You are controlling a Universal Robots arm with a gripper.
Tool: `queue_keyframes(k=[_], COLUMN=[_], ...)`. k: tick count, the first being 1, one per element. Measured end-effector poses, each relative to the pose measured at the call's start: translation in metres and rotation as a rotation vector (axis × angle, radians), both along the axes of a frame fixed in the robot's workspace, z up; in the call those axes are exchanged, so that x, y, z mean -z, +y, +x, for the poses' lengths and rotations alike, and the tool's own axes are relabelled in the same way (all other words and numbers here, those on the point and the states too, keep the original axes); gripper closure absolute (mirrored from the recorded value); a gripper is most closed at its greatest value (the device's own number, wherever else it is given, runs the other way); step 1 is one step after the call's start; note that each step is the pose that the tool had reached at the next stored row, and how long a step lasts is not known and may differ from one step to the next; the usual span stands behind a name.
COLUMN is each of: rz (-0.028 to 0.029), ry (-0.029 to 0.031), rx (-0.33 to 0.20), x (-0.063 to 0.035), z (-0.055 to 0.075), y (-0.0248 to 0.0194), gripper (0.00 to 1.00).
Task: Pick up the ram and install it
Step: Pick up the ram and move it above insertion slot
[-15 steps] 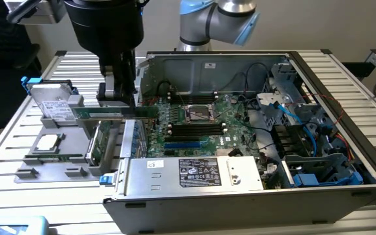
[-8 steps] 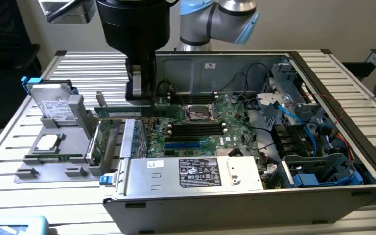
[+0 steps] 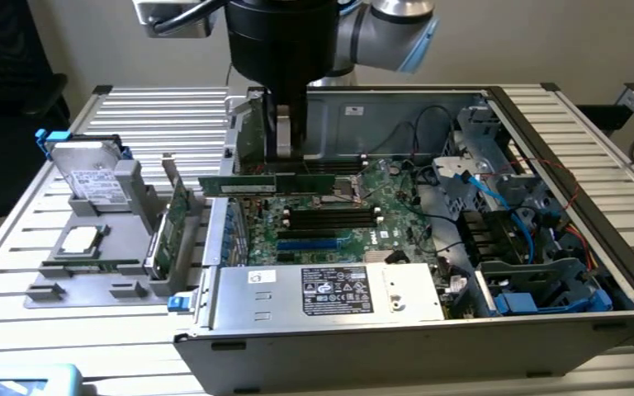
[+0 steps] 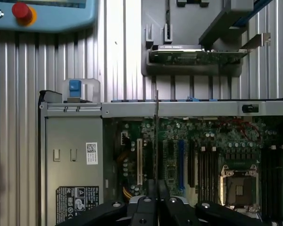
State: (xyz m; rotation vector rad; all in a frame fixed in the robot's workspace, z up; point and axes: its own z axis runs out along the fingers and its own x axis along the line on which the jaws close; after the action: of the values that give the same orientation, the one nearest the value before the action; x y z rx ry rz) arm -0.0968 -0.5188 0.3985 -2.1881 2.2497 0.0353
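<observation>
The ram is a long thin green stick, hanging level over the motherboard inside the open computer case. It sits toward the exterior view's left wall of the case. My gripper comes straight down from above and is shut on the stick's top edge. In the wrist view the ram appears edge-on as a thin line running out from my gripper, above the board between a white slot and a blue slot. Long black slots lie on the board just in front of the stick.
A grey tray on the exterior view's left holds a hard drive, a square silver processor chip and an upright expansion card. The power supply fills the case front; cables crowd its right. A pendant with a red button lies nearby.
</observation>
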Motion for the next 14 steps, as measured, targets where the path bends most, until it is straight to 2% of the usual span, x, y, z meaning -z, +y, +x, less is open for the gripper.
queue_keyframes(k=[8,14], rz=[-0.0081,-0.0106], ry=[-0.0014,-0.0018], rx=[0.000,0.000], x=[0.0067,0.0131], z=[0.034,0.053], y=[0.0182,0.0398], gripper=[0.87,0.87])
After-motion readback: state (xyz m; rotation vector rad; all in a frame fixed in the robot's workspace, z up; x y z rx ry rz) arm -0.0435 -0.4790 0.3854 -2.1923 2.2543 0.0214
